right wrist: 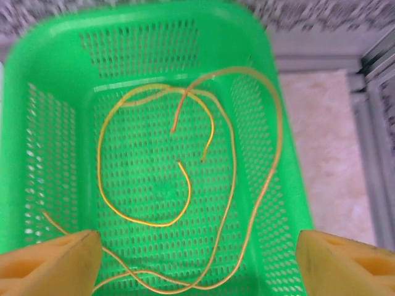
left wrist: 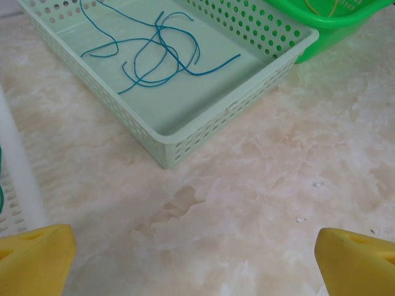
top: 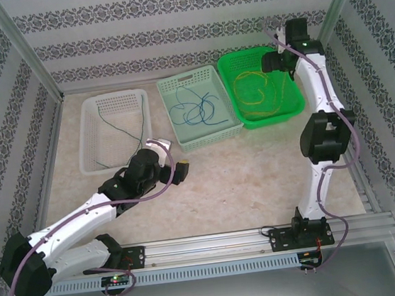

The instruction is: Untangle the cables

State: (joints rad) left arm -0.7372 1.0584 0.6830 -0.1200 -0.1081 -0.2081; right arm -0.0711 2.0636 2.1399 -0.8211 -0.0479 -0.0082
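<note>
three colours look sorted: thin dark green wire (top: 142, 129) in the white perforated basket (top: 85, 143) at left, blue wires (left wrist: 163, 52) in the pale green basket (left wrist: 216, 120) at centre, yellow wires (right wrist: 154, 225) in the bright green basket (right wrist: 49, 123). the left gripper (left wrist: 197, 262) and right gripper (right wrist: 197, 259) both have jaws apart, empty. next probably means parting the crossed blue strands.

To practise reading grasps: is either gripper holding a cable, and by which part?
Nothing is held. The left gripper is open over the table; the right gripper is open above the yellow cables lying in the green basket.
</note>
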